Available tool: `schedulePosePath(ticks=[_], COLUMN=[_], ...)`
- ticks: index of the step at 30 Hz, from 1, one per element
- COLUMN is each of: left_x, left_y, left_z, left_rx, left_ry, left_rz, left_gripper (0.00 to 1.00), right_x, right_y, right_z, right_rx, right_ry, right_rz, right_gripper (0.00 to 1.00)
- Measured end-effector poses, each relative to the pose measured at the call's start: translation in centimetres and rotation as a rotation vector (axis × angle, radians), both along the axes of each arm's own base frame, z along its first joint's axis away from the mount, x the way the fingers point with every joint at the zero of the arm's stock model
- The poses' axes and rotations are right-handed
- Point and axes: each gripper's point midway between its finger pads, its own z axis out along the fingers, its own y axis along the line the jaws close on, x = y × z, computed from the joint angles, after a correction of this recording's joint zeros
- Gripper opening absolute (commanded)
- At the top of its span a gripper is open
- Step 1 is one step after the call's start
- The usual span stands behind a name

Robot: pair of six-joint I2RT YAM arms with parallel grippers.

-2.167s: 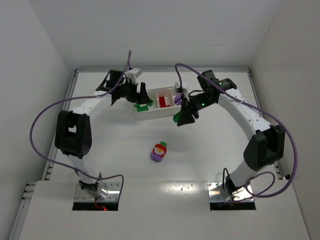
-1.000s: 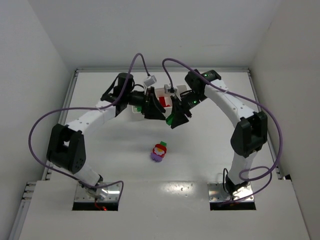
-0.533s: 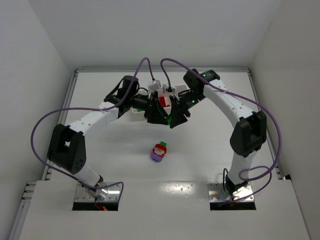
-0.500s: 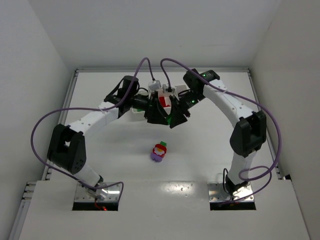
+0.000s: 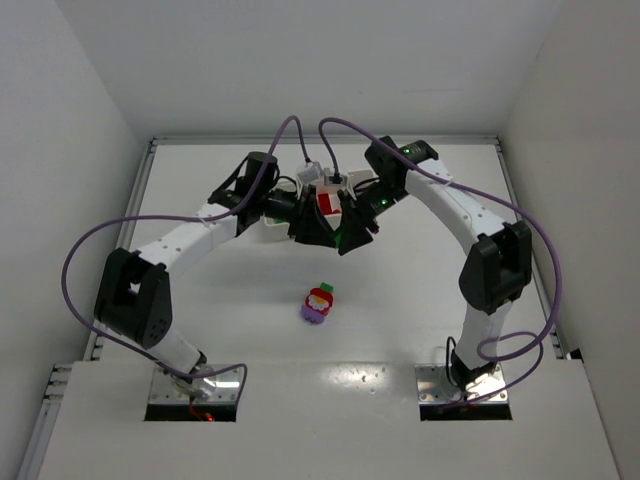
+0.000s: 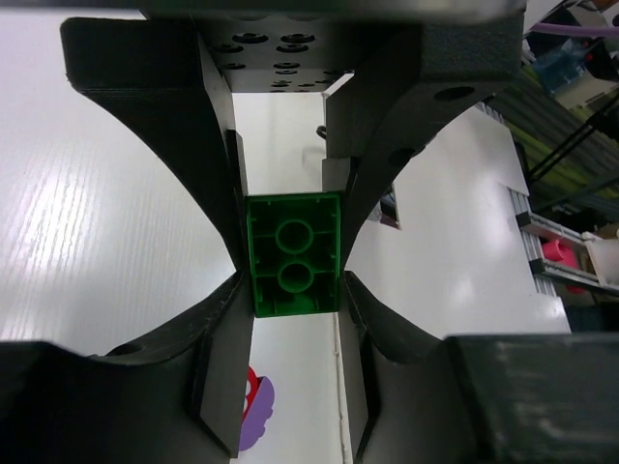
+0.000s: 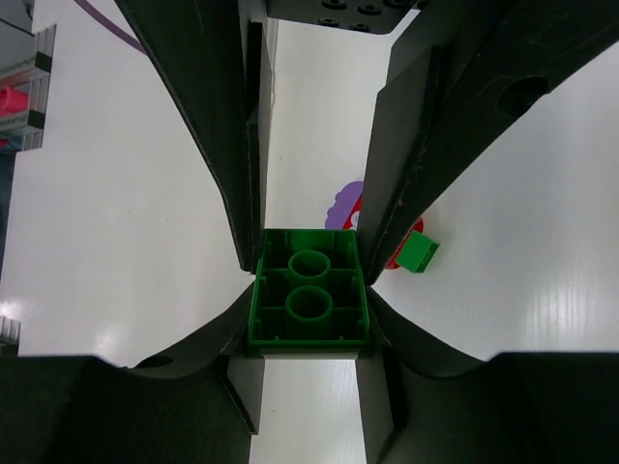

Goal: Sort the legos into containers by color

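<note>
Both arms have swung inward, so the pincers now nearly meet over the near wall of the tray [image 5: 268,223]. The left pincer [image 5: 308,232] is clamped on a green lego [image 6: 293,254]; the right pincer [image 5: 348,238] grips the same green lego [image 7: 309,302]. A mixed-colour clump [image 5: 318,303] lies on the bench [image 5: 220,300], well apart.

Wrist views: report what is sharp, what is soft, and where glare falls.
Left wrist: the green brick is sharp, white glare streaks the table, and the racks at right are soft. Right wrist: the same green brick is sharp; the clump beyond looks slightly softer.
</note>
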Motion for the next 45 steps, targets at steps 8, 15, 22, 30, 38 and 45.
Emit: schedulePosePath(ticks=[8, 15, 22, 30, 38, 45], left_x=[0.2, -0.2, -0.3, 0.8, 1.3, 4.2], left_y=[0.1, 0.4, 1.1, 2.0, 2.4, 4.7], left_z=[0.4, 1.2, 0.0, 0.4, 0.8, 0.4], left_rx=[0.004, -0.006, 0.003, -0.007, -0.016, -0.015], left_ry=[-0.039, -0.082, -0.054, -0.070, -0.070, -0.048], left_rz=[0.022, 0.037, 0.061, 0.103, 0.122, 0.264], left_gripper=[0.00, 0.00, 0.00, 0.00, 0.00, 0.00], right_x=[0.3, 0.8, 1.7, 1.8, 1.0, 1.4], right_y=[0.2, 0.3, -0.5, -1.7, -2.0, -2.7], right_z=[0.1, 0.0, 0.8, 3.4, 4.1, 3.3], right_rx=[0.000, 0.014, 0.042, 0.077, 0.102, 0.090], right_ry=[0.009, 0.005, 0.003, -0.058, -0.052, -0.026], right_rz=[-0.018, -0.033, -0.070, -0.104, -0.104, -0.142], right_gripper=[0.52, 0.71, 0.79, 0.80, 0.79, 0.78])
